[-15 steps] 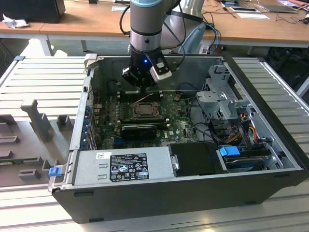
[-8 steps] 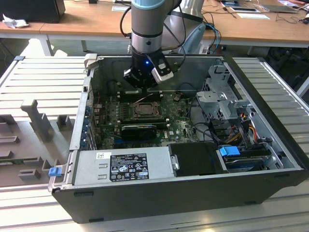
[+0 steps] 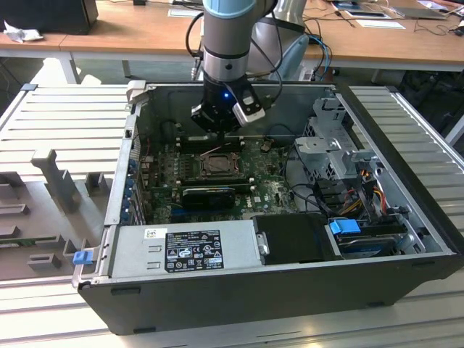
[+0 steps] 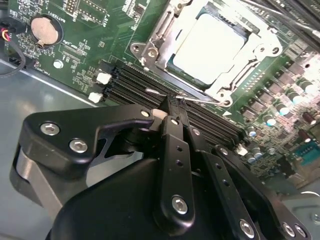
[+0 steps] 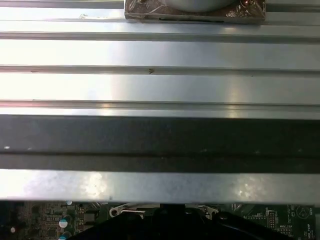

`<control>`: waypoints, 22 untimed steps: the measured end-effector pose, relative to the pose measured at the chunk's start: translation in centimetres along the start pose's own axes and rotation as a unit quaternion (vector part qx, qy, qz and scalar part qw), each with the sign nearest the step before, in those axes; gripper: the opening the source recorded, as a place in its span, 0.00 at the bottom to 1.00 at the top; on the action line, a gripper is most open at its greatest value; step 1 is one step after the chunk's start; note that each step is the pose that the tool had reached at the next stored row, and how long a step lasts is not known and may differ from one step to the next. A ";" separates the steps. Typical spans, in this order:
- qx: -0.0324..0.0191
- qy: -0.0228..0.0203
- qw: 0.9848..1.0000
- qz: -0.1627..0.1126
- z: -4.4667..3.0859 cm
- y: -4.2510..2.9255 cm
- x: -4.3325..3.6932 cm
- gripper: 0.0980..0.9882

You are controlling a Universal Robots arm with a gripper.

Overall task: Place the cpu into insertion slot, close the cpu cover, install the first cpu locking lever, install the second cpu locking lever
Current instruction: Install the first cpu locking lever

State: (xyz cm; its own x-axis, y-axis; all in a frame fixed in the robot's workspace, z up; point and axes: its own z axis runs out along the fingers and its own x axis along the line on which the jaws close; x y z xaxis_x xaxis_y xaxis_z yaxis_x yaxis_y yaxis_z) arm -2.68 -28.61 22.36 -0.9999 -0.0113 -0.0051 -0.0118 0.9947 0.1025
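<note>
Pincer [image 4: 172, 107] narrow, tips together just beside cpu cover [image 4: 162, 37], gripping a thin locking lever [image 4: 197, 100] — best swung steadily, cpu [image 4: 207, 45] seated inside cover.

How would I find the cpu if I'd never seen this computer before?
Look into the open computer case lying on its side and find the green motherboard. Near its middle, just below the gripper in the exterior view, sits the cpu: a flat, pale silvery square, framed by the metal cpu cover, unlike the long black slots beside it.
</note>
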 end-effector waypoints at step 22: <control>0.000 0.000 1.000 -0.006 1.82 -0.23 -0.87 0.01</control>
State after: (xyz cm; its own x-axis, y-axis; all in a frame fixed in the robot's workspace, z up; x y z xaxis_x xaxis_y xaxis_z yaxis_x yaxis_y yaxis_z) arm -1.80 -28.64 20.53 -0.9997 -0.0226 -0.0073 -0.0232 0.9945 0.1018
